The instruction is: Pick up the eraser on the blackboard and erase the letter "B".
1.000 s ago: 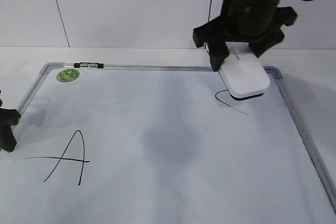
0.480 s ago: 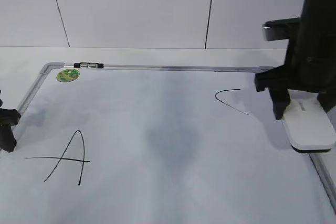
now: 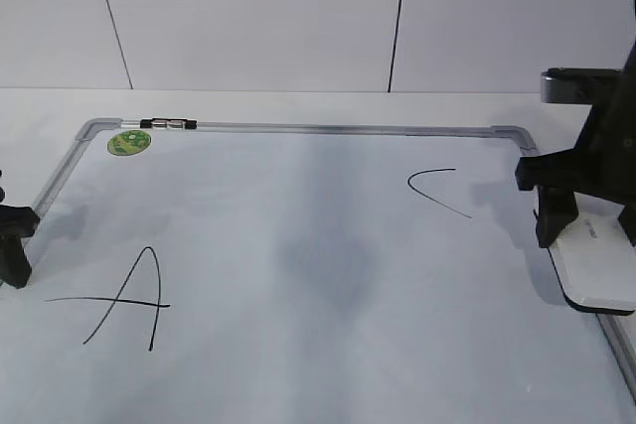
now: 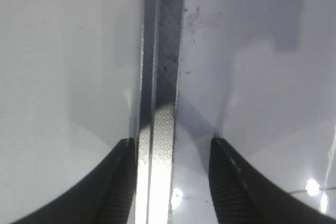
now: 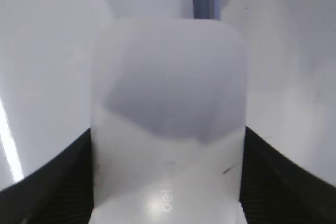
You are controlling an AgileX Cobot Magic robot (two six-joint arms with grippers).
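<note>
exterior: no "b" shows on the blackboard (image 3: 298, 245), only a & c, so erasing looks done. your right hand (image 3: 586, 220) grips the eraser (image 3: 596, 270) at the board's right edge.
left wrist: left hand (image 4: 170, 177) parted, empty, astride the grey metal frame.
right wrist: smooth white rounded plastic block, clamped.

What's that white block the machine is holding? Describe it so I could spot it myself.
Find the big white blackboard with the grey frame and follow its right edge. There the right claw grips the eraser: a white rounded block with a thin black underside, the only solid thing among drawn letters.
</note>
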